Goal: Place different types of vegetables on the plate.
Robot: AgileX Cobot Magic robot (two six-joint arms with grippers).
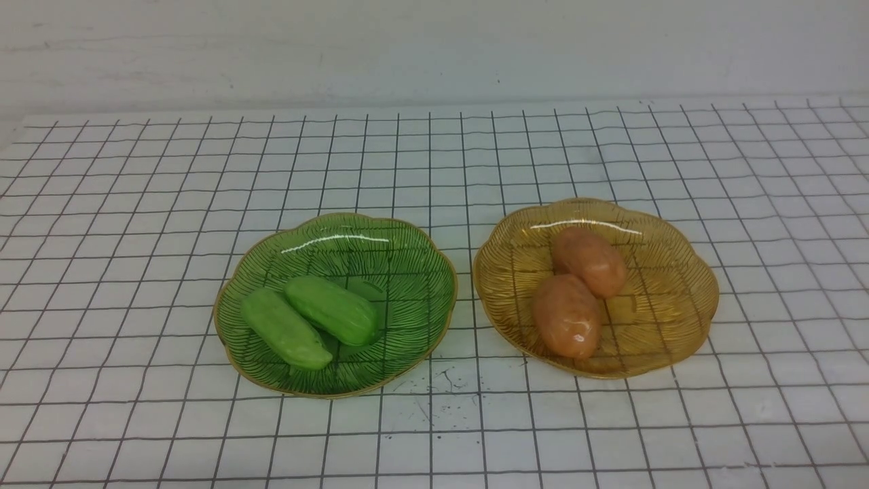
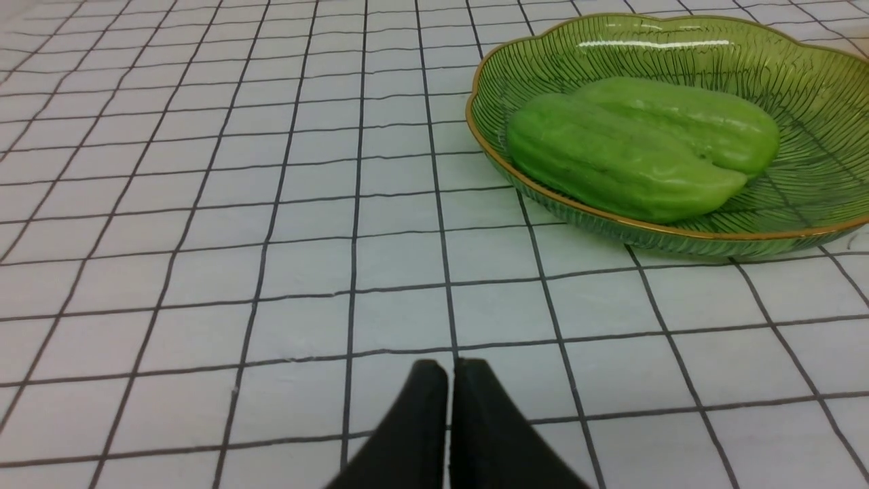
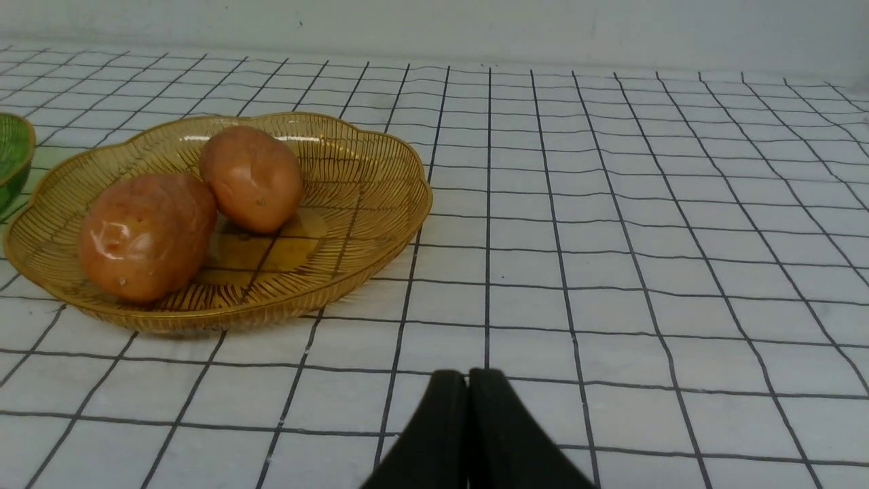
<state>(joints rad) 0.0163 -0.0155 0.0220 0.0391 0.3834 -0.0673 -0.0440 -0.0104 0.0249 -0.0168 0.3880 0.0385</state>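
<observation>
Two light-green ridged vegetables (image 1: 285,330) (image 1: 333,310) lie side by side in the green glass plate (image 1: 414,272) left of centre. Two orange-brown oval vegetables (image 1: 567,316) (image 1: 589,261) rest in the amber glass plate (image 1: 672,299) to its right. Neither arm shows in the front view. In the left wrist view my left gripper (image 2: 451,367) is shut with nothing in it, well short of the green plate (image 2: 815,88) and its green vegetables (image 2: 611,159). My right gripper (image 3: 467,375) is shut and empty, off to the side of the amber plate (image 3: 366,170) and its vegetables (image 3: 146,234).
A white cloth with a black grid (image 1: 136,204) covers the table. A pale wall (image 1: 434,47) stands behind it. Small dark specks (image 1: 445,384) mark the cloth in front of the gap between the plates.
</observation>
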